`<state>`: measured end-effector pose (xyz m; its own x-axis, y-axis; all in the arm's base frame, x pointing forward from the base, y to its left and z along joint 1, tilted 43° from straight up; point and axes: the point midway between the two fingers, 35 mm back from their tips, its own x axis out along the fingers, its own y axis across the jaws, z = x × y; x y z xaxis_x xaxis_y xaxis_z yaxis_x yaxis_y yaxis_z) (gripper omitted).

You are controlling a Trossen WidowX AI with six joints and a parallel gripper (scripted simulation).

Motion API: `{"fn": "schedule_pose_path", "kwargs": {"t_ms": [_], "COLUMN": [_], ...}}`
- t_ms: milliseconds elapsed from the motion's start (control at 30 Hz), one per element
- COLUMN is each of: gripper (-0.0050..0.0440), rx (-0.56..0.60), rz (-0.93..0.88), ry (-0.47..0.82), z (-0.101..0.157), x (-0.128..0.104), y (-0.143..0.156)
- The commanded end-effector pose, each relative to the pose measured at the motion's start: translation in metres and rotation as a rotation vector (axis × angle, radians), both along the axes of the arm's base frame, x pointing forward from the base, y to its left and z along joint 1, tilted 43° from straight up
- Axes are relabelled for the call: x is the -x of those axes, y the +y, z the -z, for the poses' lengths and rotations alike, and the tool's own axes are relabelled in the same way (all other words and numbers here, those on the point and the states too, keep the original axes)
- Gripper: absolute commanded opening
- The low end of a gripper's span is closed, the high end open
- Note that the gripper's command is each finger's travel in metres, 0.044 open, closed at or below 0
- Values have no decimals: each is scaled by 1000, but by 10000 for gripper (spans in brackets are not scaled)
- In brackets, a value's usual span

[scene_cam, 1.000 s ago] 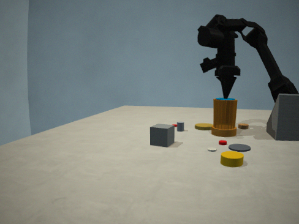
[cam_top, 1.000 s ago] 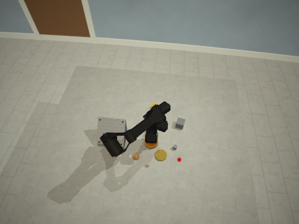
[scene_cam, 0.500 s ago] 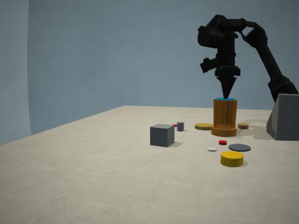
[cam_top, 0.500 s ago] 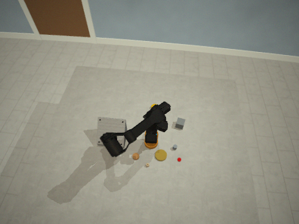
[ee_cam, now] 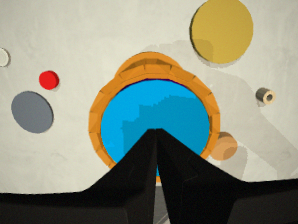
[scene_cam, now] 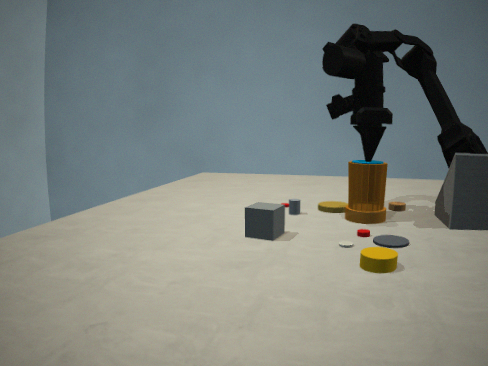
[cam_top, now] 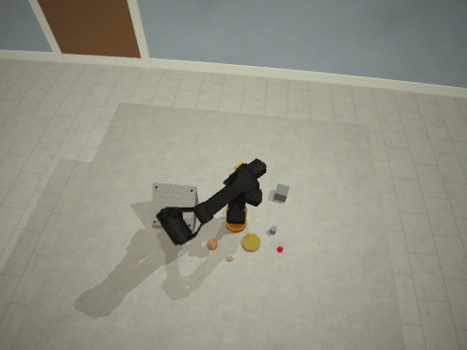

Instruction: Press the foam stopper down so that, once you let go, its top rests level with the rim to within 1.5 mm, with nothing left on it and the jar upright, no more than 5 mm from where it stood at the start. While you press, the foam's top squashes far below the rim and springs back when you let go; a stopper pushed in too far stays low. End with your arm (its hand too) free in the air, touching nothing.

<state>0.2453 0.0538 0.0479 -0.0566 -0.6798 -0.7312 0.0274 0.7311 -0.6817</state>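
An orange jar (scene_cam: 367, 192) (ee_cam: 109, 90) (cam_top: 235, 225) stands upright on the table. A blue foam stopper (ee_cam: 153, 112) (scene_cam: 367, 162) fills its mouth; its top shows as a thin blue band just above the rim in the exterior view. My gripper (scene_cam: 370, 157) (ee_cam: 155, 135) is shut and empty, pointing straight down. Its tips are over the middle of the stopper, at or just above the stopper's top; I cannot tell whether they touch. In the top view the arm hides most of the jar.
A grey cube (scene_cam: 264, 220) (cam_top: 281, 192), a small grey cylinder (scene_cam: 294, 206) (cam_top: 273, 229), olive disc (scene_cam: 332, 206) (ee_cam: 222, 30) (cam_top: 251, 242), yellow disc (scene_cam: 378, 259), dark grey disc (scene_cam: 391, 241) (ee_cam: 32, 111), red disc (scene_cam: 363, 232) (ee_cam: 48, 79), white disc (scene_cam: 346, 244) and tan disc (scene_cam: 397, 205) lie around the jar. A grey block (scene_cam: 465, 192) (cam_top: 173, 198) carries the arm's base.
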Motion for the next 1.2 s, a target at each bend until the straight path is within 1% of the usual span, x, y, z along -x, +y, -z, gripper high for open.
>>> {"fn": "schedule_pose_path", "kwargs": {"t_ms": [0, 1167], "gripper": [0, 0], "rx": [3, 3], "rz": [4, 4], "ry": [8, 9], "z": [2, 4], "x": [2, 3], "y": [-3, -5]}}
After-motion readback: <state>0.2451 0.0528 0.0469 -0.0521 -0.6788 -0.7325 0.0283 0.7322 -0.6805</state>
